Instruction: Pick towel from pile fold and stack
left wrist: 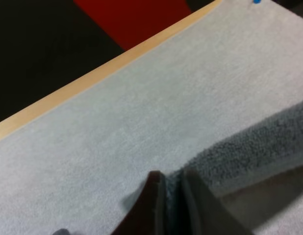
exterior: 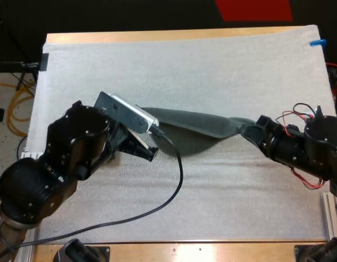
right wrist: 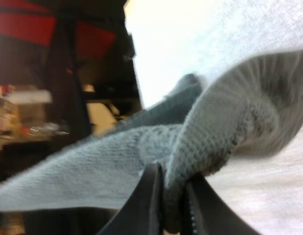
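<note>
My left end effector (left wrist: 172,180) pinches one end of the grey-green towel (exterior: 201,128). My right end effector (right wrist: 173,196) pinches the other, bunched end. The towel stretches between them over the white mat (exterior: 212,71) on the bench (exterior: 157,36). From above, my left wrist hides its left corner.

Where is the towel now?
In the high view the towel hangs stretched over the middle of the mat, held by the left tool and right tool.

High camera looks down on the mat (exterior: 185,71); wrist cameras closely share the towel (exterior: 201,128).
</note>
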`<action>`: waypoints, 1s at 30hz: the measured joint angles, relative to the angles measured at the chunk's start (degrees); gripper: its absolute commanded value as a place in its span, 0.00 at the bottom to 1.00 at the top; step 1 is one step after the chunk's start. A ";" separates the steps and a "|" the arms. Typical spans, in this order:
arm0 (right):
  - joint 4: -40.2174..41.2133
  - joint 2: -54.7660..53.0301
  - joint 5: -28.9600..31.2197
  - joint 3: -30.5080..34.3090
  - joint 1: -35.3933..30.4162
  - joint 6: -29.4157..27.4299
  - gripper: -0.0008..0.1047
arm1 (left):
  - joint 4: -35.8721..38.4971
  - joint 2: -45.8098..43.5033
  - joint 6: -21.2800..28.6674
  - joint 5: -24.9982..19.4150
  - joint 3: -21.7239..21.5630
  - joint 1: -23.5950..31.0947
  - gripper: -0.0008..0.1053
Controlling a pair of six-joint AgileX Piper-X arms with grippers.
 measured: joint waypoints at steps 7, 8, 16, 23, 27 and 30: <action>-6.33 -0.60 -7.61 0.00 0.00 1.49 0.01 | 6.67 -0.77 -1.51 1.05 0.03 0.00 0.01; -6.32 -0.97 -8.56 0.00 0.00 0.62 0.01 | 7.69 -0.77 -1.89 1.56 0.15 0.00 0.01; -2.00 -4.95 -11.39 0.00 0.00 -4.20 0.01 | 10.74 -0.77 -4.36 5.39 2.54 -2.29 0.01; 11.63 -7.23 -11.38 0.00 0.00 -9.27 0.01 | 12.31 -0.77 -9.65 1.66 2.81 -11.52 0.01; 18.30 -8.32 -11.61 0.00 0.00 -10.10 0.01 | 14.94 -0.77 -12.81 0.18 2.81 -14.50 0.01; 22.45 -8.43 -11.59 0.00 0.00 -11.42 0.01 | 15.41 -0.77 -14.25 -0.32 3.04 -15.27 0.01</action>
